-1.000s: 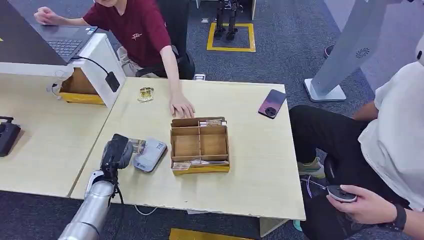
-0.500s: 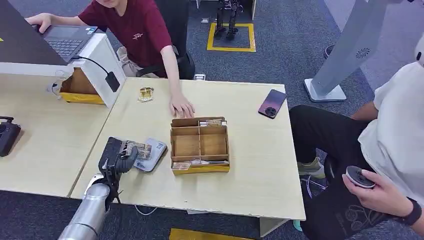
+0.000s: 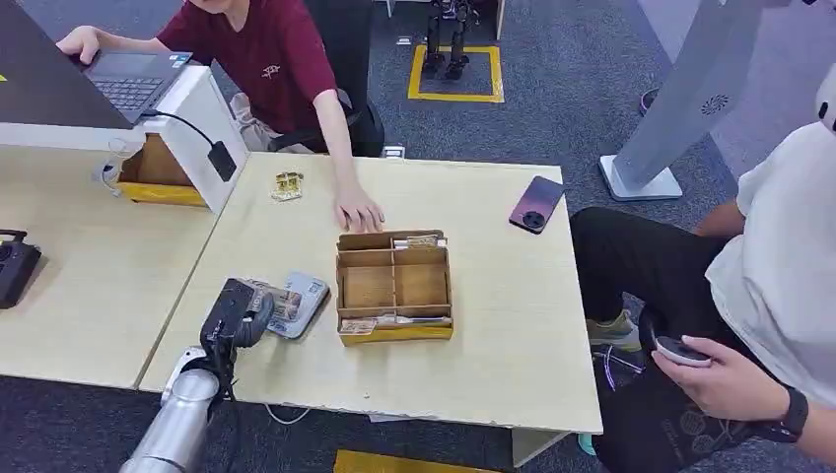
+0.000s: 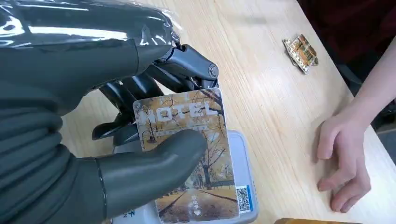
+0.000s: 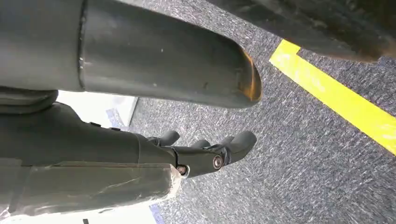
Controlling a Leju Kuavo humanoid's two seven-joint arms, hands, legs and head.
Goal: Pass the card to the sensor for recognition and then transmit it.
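My left hand holds a hotel card printed with autumn trees, near the table's front left. In the left wrist view the thumb presses on the card with the dark fingers behind it. The card lies flat over the grey sensor, which pokes out beyond it; the sensor sits just left of the box. My right hand hangs over grey carpet with its fingers stretched out and nothing in them.
A cardboard box with yellow front and several compartments stands mid-table, cards in its front and back slots. A person's hand rests just behind it. A phone and a small gold packet lie farther back. A seated person at right holds a controller.
My left hand turned and drew back a little, bringing the card face-up over the sensor. The person at right shifted the controller.
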